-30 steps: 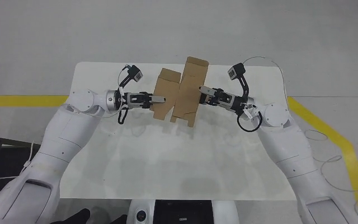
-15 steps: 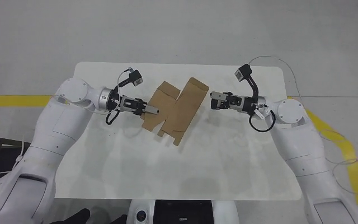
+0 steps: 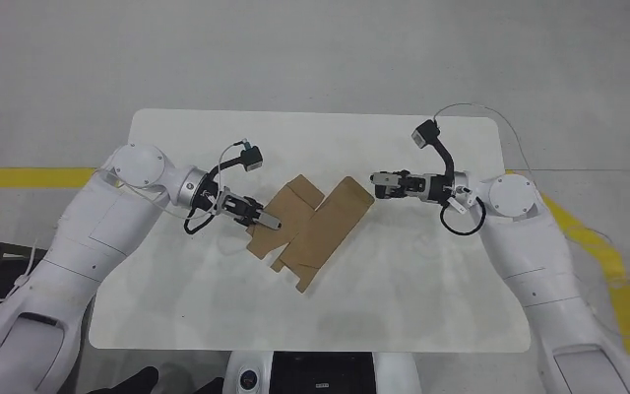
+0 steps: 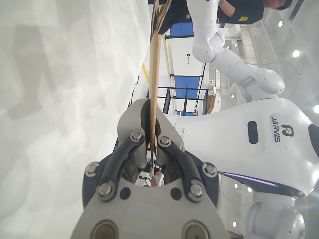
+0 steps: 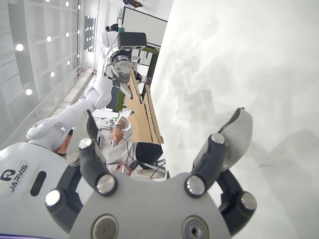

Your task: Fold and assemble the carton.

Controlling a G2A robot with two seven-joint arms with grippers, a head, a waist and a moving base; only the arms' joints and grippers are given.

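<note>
The flat brown carton (image 3: 308, 229) hangs tilted over the middle of the white table (image 3: 315, 295). My left gripper (image 3: 269, 222) is shut on the carton's left edge. In the left wrist view the carton (image 4: 155, 75) runs edge-on away from between the fingers (image 4: 134, 123). My right gripper (image 3: 376, 183) is open, just right of the carton's upper right corner and apart from it. In the right wrist view the open gripper (image 5: 164, 123) faces the carton (image 5: 143, 116), with the left gripper (image 5: 124, 85) holding its far end.
The table's edge (image 5: 164, 58) runs past the carton in the right wrist view. A yellow floor line (image 3: 44, 177) lies to the left of the table.
My right gripper let go of the carton and drew back to the right. The left gripper swung the carton down and toward the table's front, tilting it further.
</note>
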